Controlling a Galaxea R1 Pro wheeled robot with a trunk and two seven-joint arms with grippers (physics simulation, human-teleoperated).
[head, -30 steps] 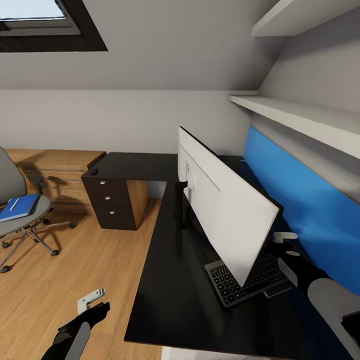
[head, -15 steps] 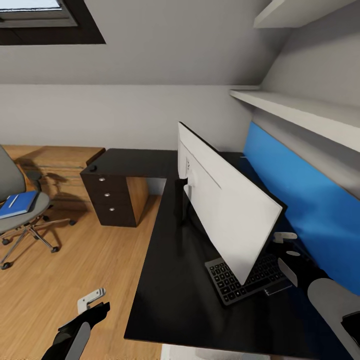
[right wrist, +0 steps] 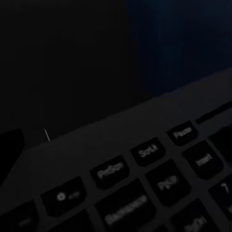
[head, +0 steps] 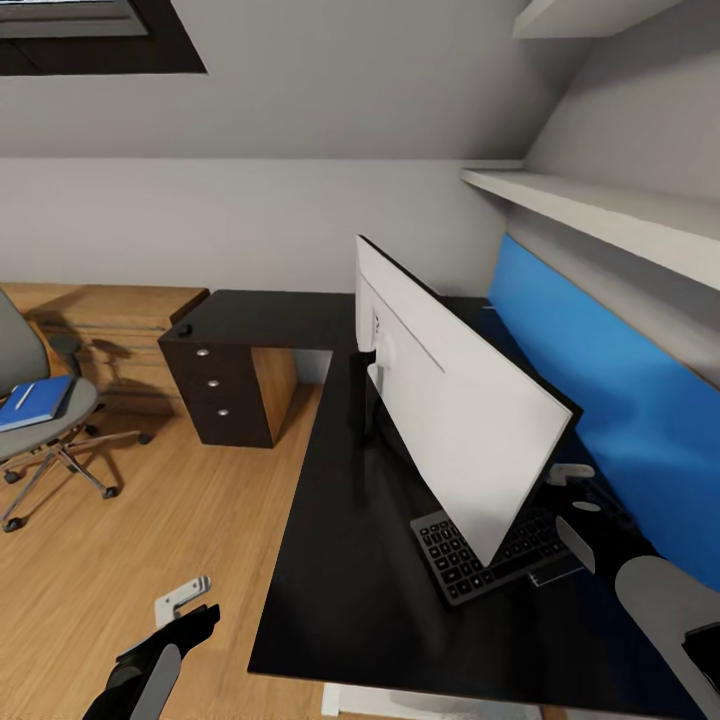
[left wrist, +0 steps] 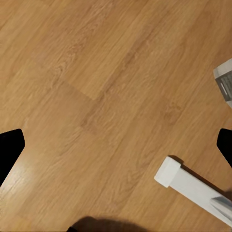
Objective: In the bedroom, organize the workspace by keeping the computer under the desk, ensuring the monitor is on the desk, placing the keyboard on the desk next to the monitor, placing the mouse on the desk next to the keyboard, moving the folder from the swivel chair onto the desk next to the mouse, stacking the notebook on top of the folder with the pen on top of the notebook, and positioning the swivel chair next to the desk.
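Observation:
The monitor stands on the black desk with its white back toward me. Behind it lies the keyboard, partly hidden by the screen; its keys show close up in the right wrist view. My right gripper hovers open at the keyboard's right end. The small black mouse sits on the desk's far left corner. At the left edge the swivel chair carries the blue folder with a thin white pen on it. My left gripper hangs open over the floor. Computer and notebook are out of view.
A dark drawer unit holds up the desk's far wing, and a light wooden dresser stands beyond it. White shelves and a blue wall panel run along the right. A white desk leg stands on the wood floor.
The whole picture has slid slightly up and spread out to both sides, so the camera has moved. Both arms and the things on the desk and chair keep their places.

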